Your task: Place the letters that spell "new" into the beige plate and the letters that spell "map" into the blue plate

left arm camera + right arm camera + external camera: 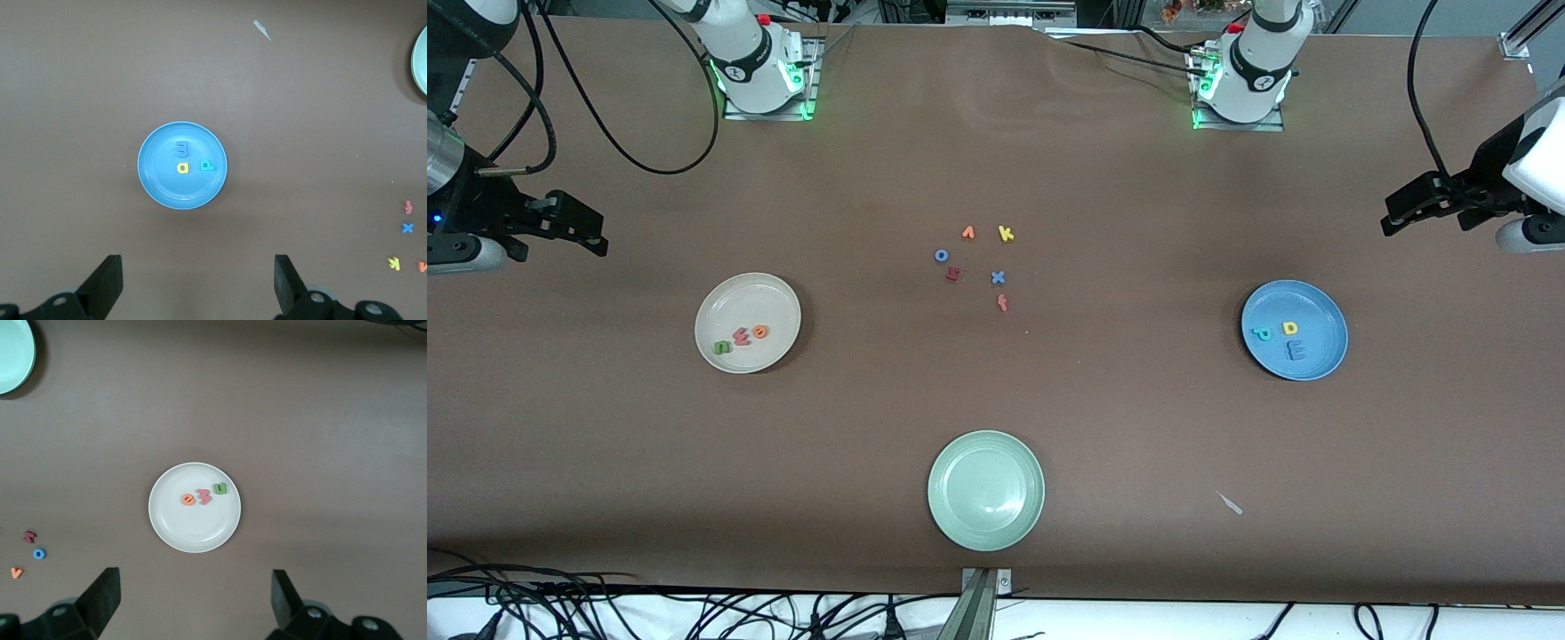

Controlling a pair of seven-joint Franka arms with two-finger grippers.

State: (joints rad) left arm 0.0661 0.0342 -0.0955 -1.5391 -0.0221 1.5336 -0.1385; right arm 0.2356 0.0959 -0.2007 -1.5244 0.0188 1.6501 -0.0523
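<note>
Both arms are drawn back and raised at the ends of the tabletop (1103,400). The left gripper (198,283) hangs over the left arm's end, jaws wide and holding nothing; the right gripper (195,600) hangs over the right arm's end, jaws likewise wide and holding nothing.

The beige plate (720,307) holds the green n (721,347), pinkish w (741,336) and orange e (759,332) in a close row. The blue plate (1320,307) holds the teal p (1262,333), yellow a (1290,328) and blue m (1296,351). A green plate (986,490), nearest the front camera, has nothing in it.

Six loose letters (974,262) sit mid-table between the plates, with open brown surface around every plate. A white scrap (1230,503) lies near the front edge.
</note>
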